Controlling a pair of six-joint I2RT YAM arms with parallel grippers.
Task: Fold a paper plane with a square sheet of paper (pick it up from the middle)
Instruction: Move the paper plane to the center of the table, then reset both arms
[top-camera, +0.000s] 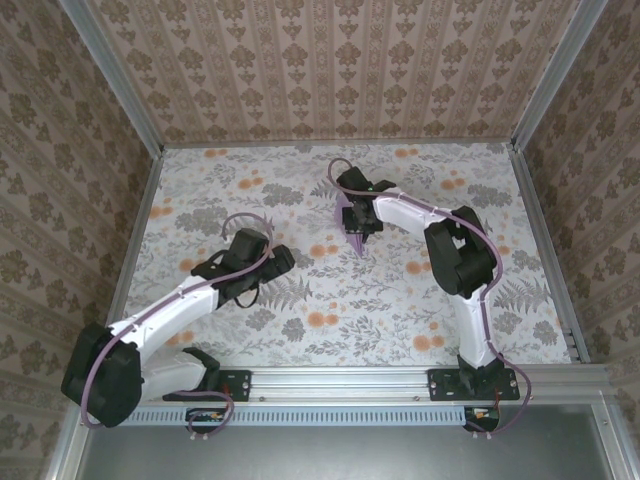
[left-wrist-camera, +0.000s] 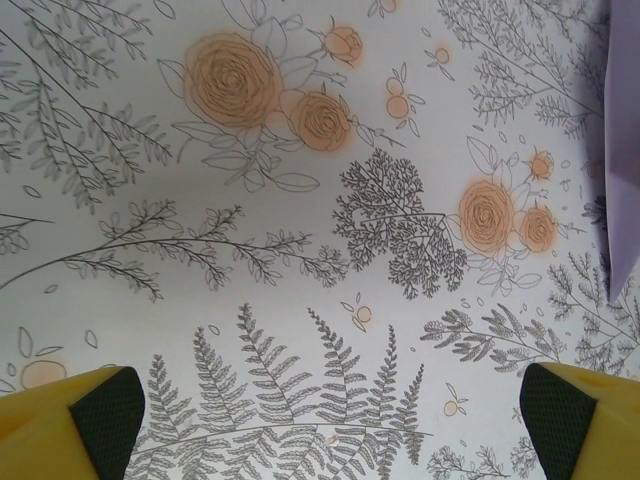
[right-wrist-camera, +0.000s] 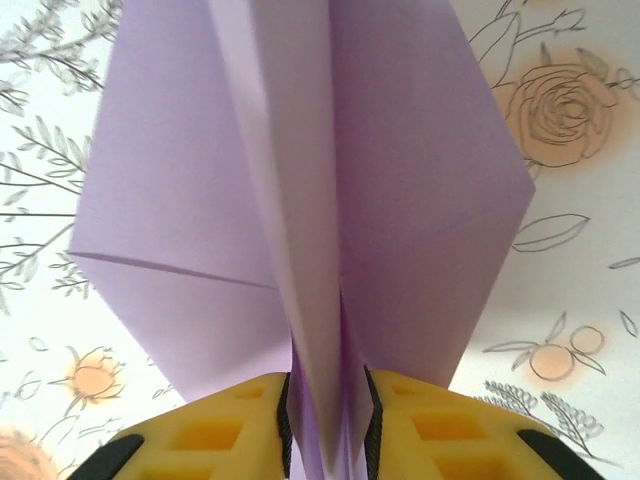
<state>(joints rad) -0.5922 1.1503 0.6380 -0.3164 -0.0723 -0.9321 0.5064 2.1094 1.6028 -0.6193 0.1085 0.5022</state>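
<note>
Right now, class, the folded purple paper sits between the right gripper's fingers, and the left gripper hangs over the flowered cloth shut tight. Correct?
No: the left gripper is wide open, nothing between its fingers, as the left wrist view shows. The rest stands: the paper sits between the right gripper's fingers, and the left gripper hangs over the flowered cloth.

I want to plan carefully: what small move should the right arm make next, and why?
Probably ease the right jaws open slightly and lift straight off. They pinch the centre ridge of the paper, which already looks folded into a dart with both wings spread over the tablecloth; the left jaws stand wide open, away from it.
</note>
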